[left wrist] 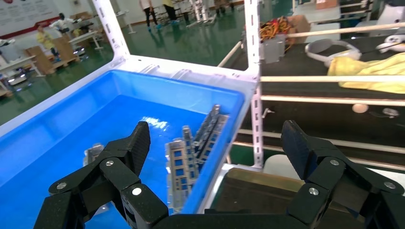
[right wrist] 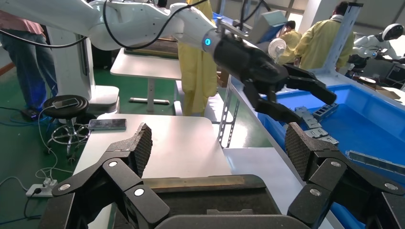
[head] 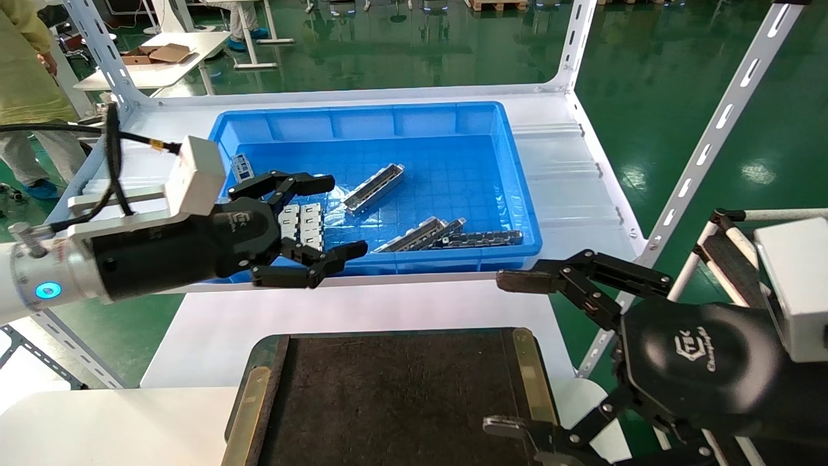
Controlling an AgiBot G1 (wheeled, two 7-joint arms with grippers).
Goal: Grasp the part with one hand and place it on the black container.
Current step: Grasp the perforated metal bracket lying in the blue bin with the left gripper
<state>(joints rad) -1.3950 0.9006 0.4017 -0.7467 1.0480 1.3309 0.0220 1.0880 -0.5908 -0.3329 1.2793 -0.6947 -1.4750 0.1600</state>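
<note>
Left hand [head: 304,226]: fingers spread, empty, hovering over the near-left part of the blue bin [head: 381,116].
Part [head: 374,188]: long narrow silver-grey channel with rectangular cutouts, lying flat and slanted on the bin floor.
Part to left hand: just beyond the fingertips, apart from them.
Other bin contents: grey slotted blocks [head: 301,223] under the hand.
Black container [head: 394,395]: flat dark tray with brass-coloured edge strips, nearer the robot than the bin.
Right hand [head: 550,349]: fingers spread, empty, beside the tray's right edge.
</note>
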